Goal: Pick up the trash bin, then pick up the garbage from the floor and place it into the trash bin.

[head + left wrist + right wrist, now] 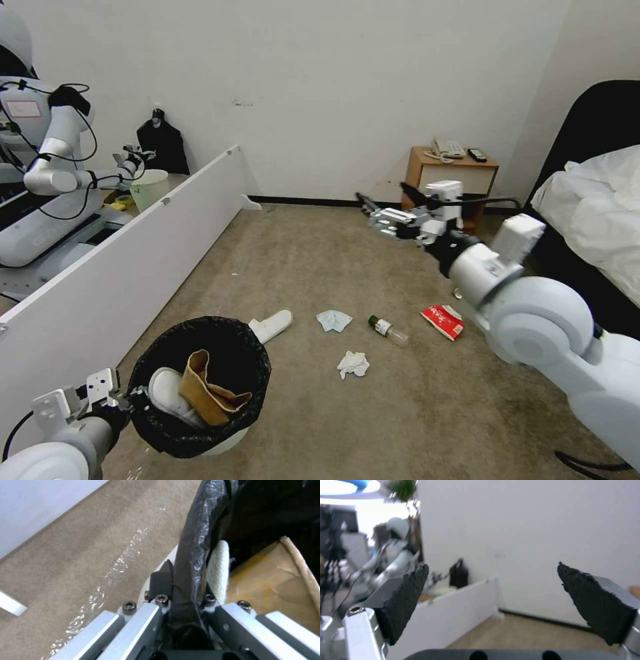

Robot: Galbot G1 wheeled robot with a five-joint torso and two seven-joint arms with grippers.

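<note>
Black-bagged trash bin (200,387) rim pinched by left hand (181,590) (slipper inside); right hand (493,597) spread, empty.

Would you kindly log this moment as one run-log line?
left gripper: shut on trash bin rim | right gripper: open, raised | in bin: slipper, cardboard | floor: bottle

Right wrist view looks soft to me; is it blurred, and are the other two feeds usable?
Right wrist view: background smeared, overexposed glare at one corner, though the open right gripper reads fine. Head view: sharp, evenly lit; bottle and tissue on the floor are clear. Left wrist view: sharp close up on the bin rim, with shiny streaks on the carpet.
</note>
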